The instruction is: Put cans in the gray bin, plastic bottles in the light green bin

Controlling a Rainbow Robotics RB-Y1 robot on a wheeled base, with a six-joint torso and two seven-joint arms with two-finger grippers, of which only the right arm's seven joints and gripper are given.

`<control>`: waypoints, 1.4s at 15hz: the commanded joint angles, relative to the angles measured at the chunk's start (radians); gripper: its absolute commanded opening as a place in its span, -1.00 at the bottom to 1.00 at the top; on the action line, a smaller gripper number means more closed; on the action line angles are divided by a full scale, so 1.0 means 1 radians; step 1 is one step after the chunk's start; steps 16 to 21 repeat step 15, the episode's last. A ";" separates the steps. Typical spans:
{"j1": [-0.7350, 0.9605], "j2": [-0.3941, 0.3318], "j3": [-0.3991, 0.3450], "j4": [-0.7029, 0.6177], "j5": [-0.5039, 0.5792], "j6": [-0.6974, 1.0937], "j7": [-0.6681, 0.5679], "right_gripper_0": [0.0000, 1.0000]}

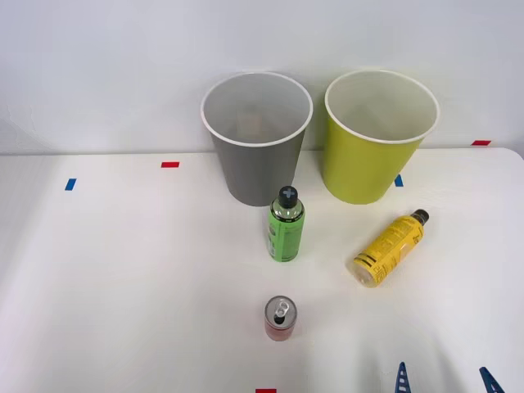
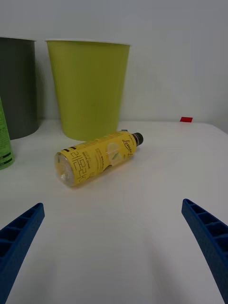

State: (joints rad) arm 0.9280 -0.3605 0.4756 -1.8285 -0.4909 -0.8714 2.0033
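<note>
The gray bin [image 1: 250, 176] and the light green bin [image 1: 360, 172] stand side by side at the back of the table. A faint pale shape lies inside the gray bin. In front of it a green plastic bottle [image 1: 286, 225] with a black cap stands upright. The yellow plastic bottle [image 1: 390, 247] lies on its side, cap toward the back right. A short red can [image 1: 279, 318] stands near the front. My right gripper [image 1: 446, 381] is open at the front right, low over the table. In the wrist view it [image 2: 111, 205] faces the yellow bottle [image 2: 97, 158], with a stretch of bare table between them.
Small red tape marks [image 1: 169, 164] and blue tape marks [image 1: 70, 184] dot the white table. A white wall rises just behind the bins. In the wrist view the light green bin [image 2: 88, 90] stands behind the yellow bottle, with the gray bin [image 2: 16, 88] beside it.
</note>
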 commanded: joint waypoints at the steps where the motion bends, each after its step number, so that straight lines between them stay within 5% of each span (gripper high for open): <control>1: 0.000 0.000 0.000 0.000 0.000 0.000 0.000 1.00; 21: 0.000 0.000 0.000 0.000 0.000 0.000 0.000 1.00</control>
